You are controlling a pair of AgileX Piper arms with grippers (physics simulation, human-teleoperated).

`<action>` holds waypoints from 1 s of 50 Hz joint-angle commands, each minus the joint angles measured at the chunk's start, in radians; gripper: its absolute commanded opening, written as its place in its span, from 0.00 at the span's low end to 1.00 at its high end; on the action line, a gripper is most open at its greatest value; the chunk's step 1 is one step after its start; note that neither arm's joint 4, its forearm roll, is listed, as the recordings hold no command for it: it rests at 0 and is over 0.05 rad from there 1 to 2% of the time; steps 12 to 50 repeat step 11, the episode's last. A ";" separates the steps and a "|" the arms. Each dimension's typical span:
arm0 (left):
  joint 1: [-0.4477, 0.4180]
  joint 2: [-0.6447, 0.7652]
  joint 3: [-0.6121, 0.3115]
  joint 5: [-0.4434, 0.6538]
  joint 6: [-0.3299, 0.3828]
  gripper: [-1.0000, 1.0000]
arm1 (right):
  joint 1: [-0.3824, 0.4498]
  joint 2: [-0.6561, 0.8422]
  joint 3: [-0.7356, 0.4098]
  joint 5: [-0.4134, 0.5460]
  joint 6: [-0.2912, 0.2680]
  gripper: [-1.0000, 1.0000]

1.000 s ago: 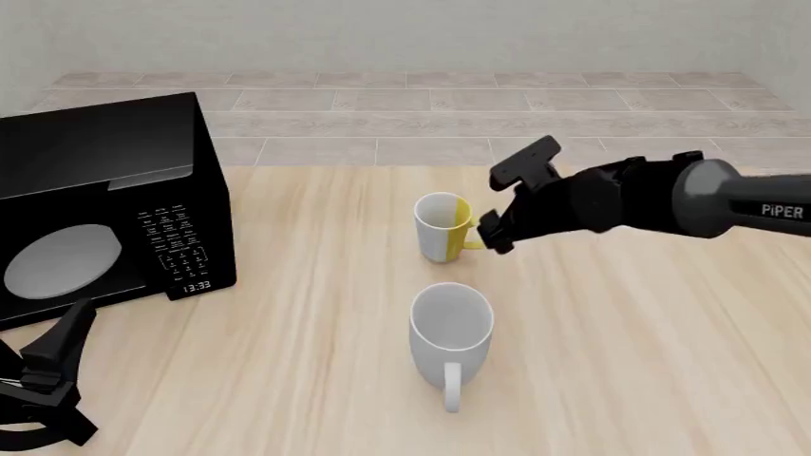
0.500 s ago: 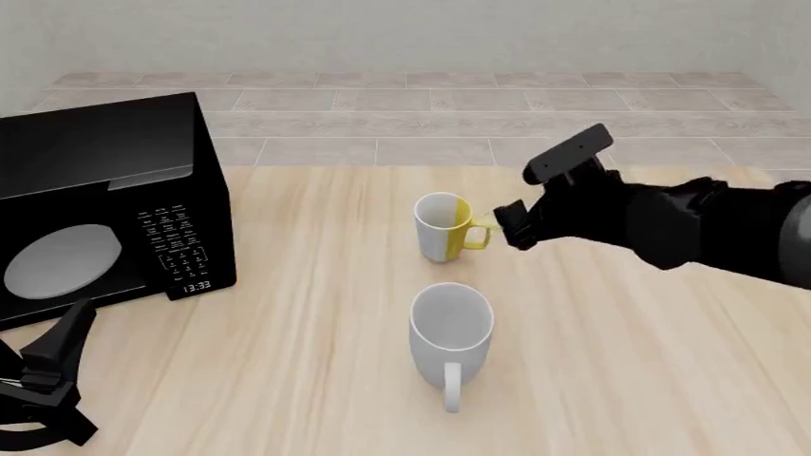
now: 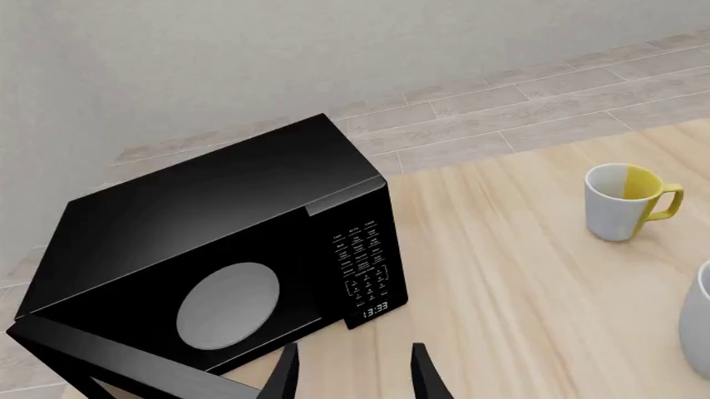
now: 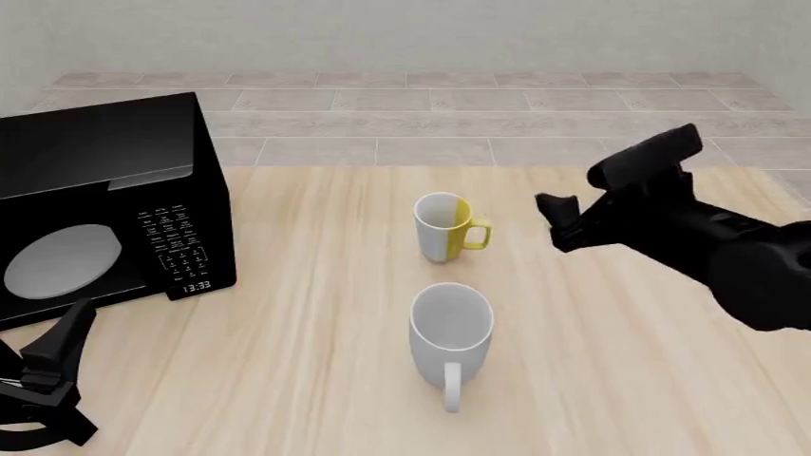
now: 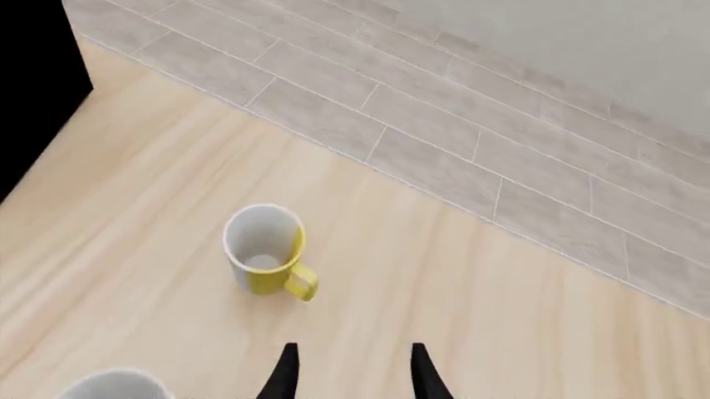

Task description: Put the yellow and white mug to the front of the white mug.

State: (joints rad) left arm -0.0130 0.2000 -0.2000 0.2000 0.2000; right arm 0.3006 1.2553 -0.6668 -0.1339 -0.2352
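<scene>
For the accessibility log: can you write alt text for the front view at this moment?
A small yellow and white mug stands upright on a wooden table, just beyond a larger white mug. The open right gripper hovers to its right, apart from it. A black microwave sits at left.

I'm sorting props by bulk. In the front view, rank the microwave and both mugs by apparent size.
1. microwave
2. white mug
3. yellow and white mug
The white mug sits nearer the camera, which exaggerates its lead.
</scene>
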 commanded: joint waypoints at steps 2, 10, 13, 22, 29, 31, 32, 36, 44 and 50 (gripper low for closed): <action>0.000 0.000 0.000 0.000 0.000 1.00 | -0.008 -0.098 0.095 -0.060 0.009 1.00; 0.000 0.000 0.000 0.000 0.000 1.00 | -0.004 -0.149 0.155 -0.106 0.020 1.00; 0.000 0.000 0.000 0.000 0.000 1.00 | -0.002 -0.158 0.163 -0.110 0.021 1.00; 0.000 0.000 0.000 0.000 0.000 1.00 | -0.002 -0.158 0.163 -0.110 0.021 1.00; 0.000 0.000 0.000 0.000 0.000 1.00 | -0.002 -0.158 0.163 -0.110 0.021 1.00; 0.000 0.000 0.000 0.000 0.000 1.00 | -0.002 -0.158 0.163 -0.110 0.021 1.00; 0.000 0.000 0.000 0.000 0.000 1.00 | -0.002 -0.158 0.163 -0.110 0.021 1.00; 0.000 0.000 0.000 0.000 0.000 1.00 | -0.002 -0.158 0.163 -0.110 0.021 1.00; 0.000 0.000 0.000 0.000 0.000 1.00 | -0.002 -0.158 0.163 -0.110 0.021 1.00; 0.000 0.000 0.000 0.000 0.000 1.00 | -0.002 -0.158 0.163 -0.110 0.021 1.00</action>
